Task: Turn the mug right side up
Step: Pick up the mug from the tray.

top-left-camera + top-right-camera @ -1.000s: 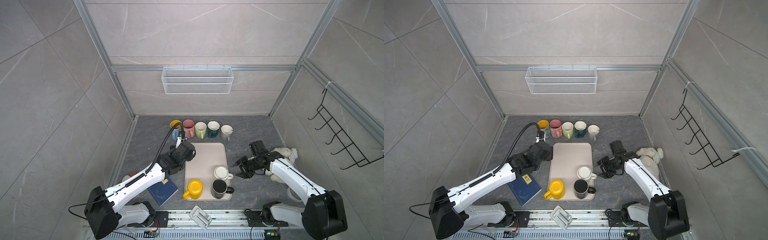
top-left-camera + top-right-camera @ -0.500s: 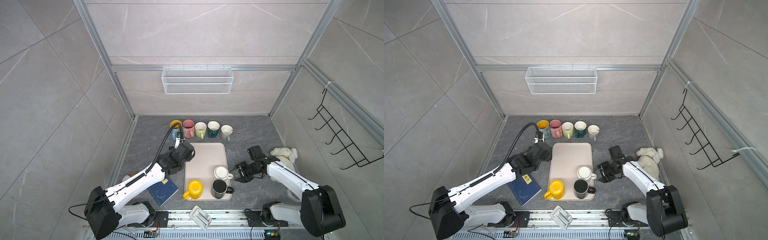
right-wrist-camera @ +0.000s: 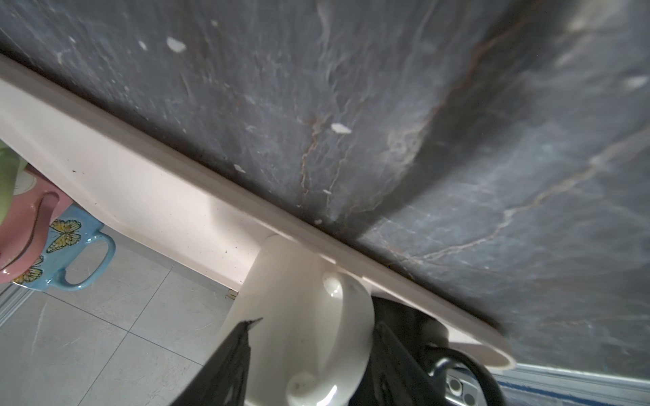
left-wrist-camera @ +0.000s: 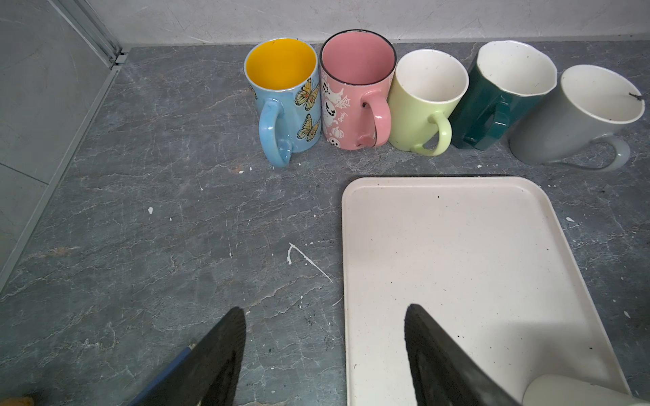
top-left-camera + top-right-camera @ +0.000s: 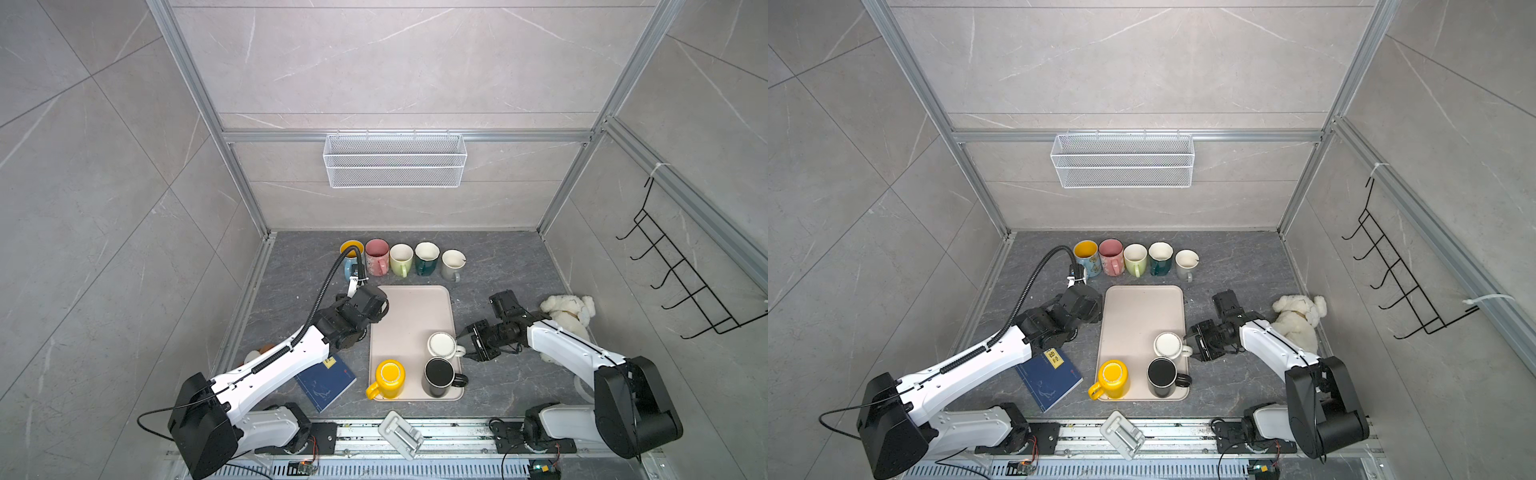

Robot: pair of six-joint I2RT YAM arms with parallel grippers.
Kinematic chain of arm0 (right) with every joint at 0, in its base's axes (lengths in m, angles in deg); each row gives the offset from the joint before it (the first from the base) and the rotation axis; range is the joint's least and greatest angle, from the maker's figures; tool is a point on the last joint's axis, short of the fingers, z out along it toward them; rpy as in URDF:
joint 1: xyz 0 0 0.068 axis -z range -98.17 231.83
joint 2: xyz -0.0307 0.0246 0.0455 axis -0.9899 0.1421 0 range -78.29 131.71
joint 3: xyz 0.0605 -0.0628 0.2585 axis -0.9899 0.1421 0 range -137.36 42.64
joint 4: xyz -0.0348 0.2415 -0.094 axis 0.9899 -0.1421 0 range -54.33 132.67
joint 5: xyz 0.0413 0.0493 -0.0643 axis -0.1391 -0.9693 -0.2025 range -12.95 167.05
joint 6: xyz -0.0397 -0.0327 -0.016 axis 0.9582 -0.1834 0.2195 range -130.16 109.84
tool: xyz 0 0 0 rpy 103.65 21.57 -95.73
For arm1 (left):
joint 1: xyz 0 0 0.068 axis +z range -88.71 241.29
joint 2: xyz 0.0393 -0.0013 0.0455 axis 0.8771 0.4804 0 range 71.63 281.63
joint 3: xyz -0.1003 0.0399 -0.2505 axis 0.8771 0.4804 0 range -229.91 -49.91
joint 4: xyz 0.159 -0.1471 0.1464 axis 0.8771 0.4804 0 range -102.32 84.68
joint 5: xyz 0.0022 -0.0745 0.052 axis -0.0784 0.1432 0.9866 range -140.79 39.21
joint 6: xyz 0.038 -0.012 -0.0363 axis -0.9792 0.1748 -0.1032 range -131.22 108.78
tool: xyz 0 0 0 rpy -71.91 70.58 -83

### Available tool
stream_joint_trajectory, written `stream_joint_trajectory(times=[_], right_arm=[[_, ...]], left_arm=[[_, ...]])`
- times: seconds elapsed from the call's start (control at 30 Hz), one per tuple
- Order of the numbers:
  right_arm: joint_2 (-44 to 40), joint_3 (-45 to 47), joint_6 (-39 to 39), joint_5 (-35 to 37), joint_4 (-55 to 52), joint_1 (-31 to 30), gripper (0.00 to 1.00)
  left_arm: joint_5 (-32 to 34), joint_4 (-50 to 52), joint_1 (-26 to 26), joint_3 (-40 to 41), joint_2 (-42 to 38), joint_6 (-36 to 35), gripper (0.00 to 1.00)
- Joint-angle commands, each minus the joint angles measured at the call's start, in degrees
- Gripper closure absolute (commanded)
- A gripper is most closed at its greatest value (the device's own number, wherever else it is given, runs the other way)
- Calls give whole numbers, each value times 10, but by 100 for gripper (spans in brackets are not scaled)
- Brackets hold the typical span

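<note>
A cream mug (image 5: 441, 345) (image 5: 1168, 345) stands upside down on the beige tray (image 5: 409, 307), by its right edge, with the handle pointing right. My right gripper (image 5: 463, 345) (image 5: 1190, 347) is level with that handle. In the right wrist view the handle (image 3: 337, 334) lies between the two fingers of the right gripper (image 3: 313, 325), which stands open around it with gaps on both sides. My left gripper (image 4: 323, 311) is open and empty, high over the tray's left rim (image 4: 346, 267).
A yellow mug (image 5: 388, 376) and a black mug (image 5: 439, 376) stand at the tray's front. Several upright mugs (image 5: 401, 259) line the back. A blue book (image 5: 326, 382) lies front left. A plush toy (image 5: 567, 311) sits behind the right arm.
My right gripper has moved down and now straddles the cream mug's handle. The left arm has barely moved.
</note>
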Motion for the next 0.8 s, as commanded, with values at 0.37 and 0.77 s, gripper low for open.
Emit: stream_joint_trajectory(times=[0.37,0.77], right_arm=[[49,-38,-24,-6,46,-21,51],[86,-54,-27,-18,74,-34,69]], left_arm=[[7,12,9,7,-13,15,26],[5,14,16,12,-16,18,26]])
